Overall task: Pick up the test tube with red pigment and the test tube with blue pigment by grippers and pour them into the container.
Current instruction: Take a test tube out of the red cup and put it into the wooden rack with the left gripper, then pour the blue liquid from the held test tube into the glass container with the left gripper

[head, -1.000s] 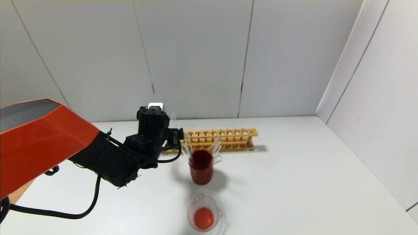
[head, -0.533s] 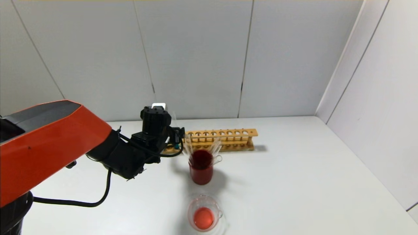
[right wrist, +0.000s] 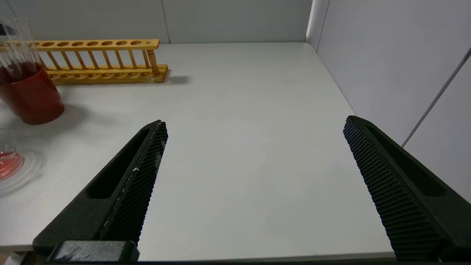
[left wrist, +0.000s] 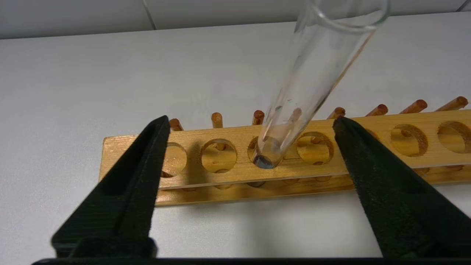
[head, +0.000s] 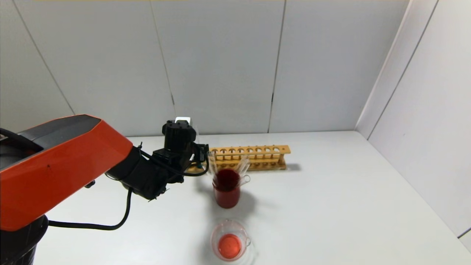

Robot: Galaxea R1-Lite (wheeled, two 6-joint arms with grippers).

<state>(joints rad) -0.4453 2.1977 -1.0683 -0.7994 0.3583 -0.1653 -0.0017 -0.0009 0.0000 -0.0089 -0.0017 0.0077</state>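
The test tube with blue pigment [left wrist: 309, 81] stands tilted in the third hole from the end of the wooden rack [left wrist: 206, 176], with a little dark blue liquid at its bottom. My left gripper [left wrist: 252, 121] is open, one finger on each side of the tube, touching nothing; in the head view it [head: 201, 154] is at the rack's left end. The container [head: 230, 241] sits at the table's front and holds orange-red liquid. No tube with red liquid shows. My right gripper [right wrist: 255, 123] is open and empty over bare table, outside the head view.
A taller dark red cup with several clear empty tubes leaning in it stands between the rack [head: 254, 154] and the container. The table's right half is bare. Walls close the back and right sides.
My left arm has moved forward and to the right, bringing its gripper closer to the rack's left end. The tubes, cup and container have not moved.
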